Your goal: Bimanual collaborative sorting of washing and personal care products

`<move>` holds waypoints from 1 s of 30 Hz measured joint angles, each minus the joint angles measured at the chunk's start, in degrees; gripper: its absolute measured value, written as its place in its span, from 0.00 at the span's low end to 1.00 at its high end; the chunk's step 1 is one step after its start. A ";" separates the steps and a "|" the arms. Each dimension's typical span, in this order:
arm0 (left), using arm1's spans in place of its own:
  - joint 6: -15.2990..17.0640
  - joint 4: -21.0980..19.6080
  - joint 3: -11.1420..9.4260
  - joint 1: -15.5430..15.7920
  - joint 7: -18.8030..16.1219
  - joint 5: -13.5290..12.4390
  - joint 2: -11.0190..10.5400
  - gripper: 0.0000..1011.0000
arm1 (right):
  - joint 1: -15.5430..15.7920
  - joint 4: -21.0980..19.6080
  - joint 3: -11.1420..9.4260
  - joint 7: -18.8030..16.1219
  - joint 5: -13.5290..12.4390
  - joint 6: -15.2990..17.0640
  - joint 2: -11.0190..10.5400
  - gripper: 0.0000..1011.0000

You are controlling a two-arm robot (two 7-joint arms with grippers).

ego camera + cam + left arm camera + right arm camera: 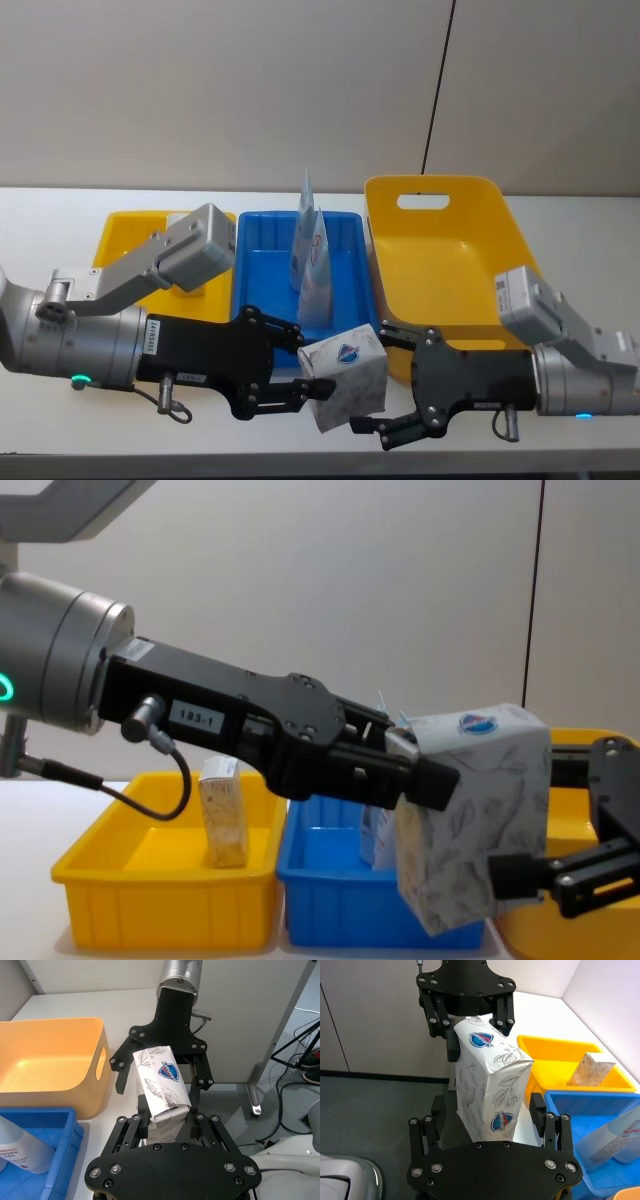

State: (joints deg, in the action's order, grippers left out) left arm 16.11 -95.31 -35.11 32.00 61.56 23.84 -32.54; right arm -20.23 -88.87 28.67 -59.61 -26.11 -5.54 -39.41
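On your left gripper (305,362) the fingers clamp the leaf-patterned pack (345,385) aloft at the worktop (50,215) front, while on the right gripper (378,385) the fingers stand wide around its other end, evidently for a handover.

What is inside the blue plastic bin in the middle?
Two tall pale-blue tapering tubes stand in the blue plastic bin. Its near edge is hidden by the left gripper and the white-grey leaf-patterned pack it holds.

The pack (345,385) wears white-grey leaf-patterned wrap with a blue oval logo. At its 12 o'clock, pale-blue tubes (312,262) show red marks in a blue bin (262,262) between yellow bins (450,260). The left gripper (308,362) and right gripper (375,382) are black.
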 joint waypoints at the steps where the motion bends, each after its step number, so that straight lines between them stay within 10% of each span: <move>1: 0.00 0.00 0.00 0.00 0.00 0.00 0.00 0.38 | -0.19 0.12 0.17 0.05 0.12 -0.05 0.14 0.99; 9: 0.00 0.00 0.00 0.00 0.00 0.00 0.00 0.38 | -0.81 0.59 0.74 0.31 0.58 -0.19 0.64 0.98; 30: 0.00 0.00 0.03 0.01 -0.11 0.00 -0.01 0.38 | -1.34 0.97 1.30 0.43 0.95 -0.33 1.04 0.42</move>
State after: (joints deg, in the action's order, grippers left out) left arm 16.11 -95.31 -35.08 32.00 61.45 23.83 -32.55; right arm -21.57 -87.90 29.97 -59.18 -25.16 -5.86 -38.37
